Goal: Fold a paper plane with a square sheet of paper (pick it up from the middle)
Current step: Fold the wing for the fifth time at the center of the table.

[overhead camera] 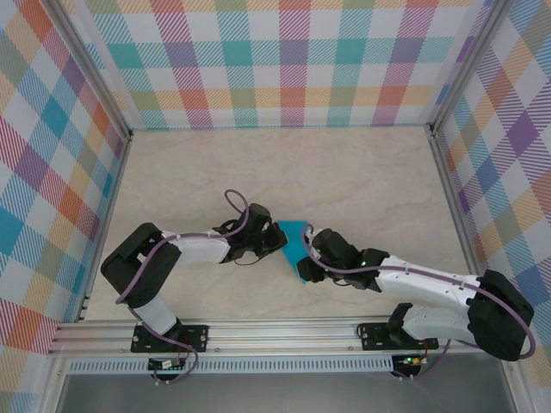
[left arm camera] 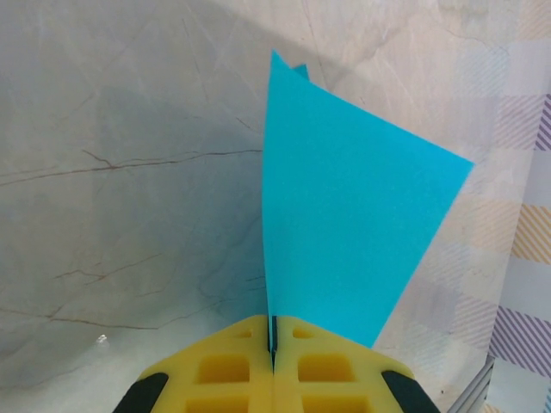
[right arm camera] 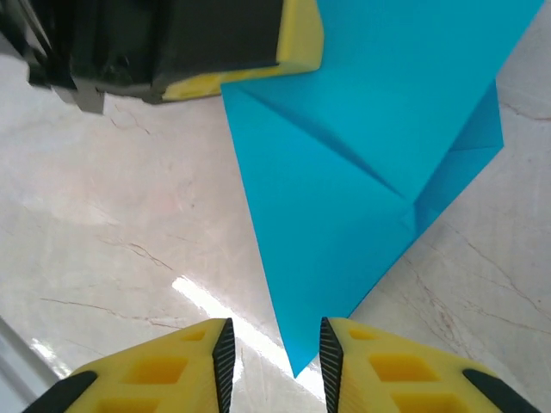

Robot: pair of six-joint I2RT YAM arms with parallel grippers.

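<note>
Top external view shows a thin teal-blue sheet of paper (overhead camera: 295, 249), folded into a pointed shape, over the middle of a pale table (overhead camera: 362, 163) that looks like stone. The left gripper (overhead camera: 274, 239) is right at the left side of the paper. The right gripper (overhead camera: 308, 265) is just beside the right side of the paper. Walls with bright checks (overhead camera: 284, 60) stand well away from the paper on three sides.

From the left wrist, the left gripper (left arm camera: 272, 337) has its two yellow fingers (left arm camera: 224, 370) pressed together. They pinch one edge of the paper (left arm camera: 344, 224). The paper sticks out from the fingers, and its sharp tip points away from them. A second layer peeks out just behind that tip.

From the right wrist, the paper (right arm camera: 344, 172) shows two fold lines that meet near its right side. One sharp corner of the paper points into the gap of the right gripper (right arm camera: 275, 348). The two yellow fingers (right arm camera: 155, 379) there are spread apart and do not squeeze the paper. One finger is very close to the paper's edge, and it is hard to tell if it touches. A yellow finger of the left gripper (right arm camera: 301, 43) sits on the paper's far top edge.
</note>
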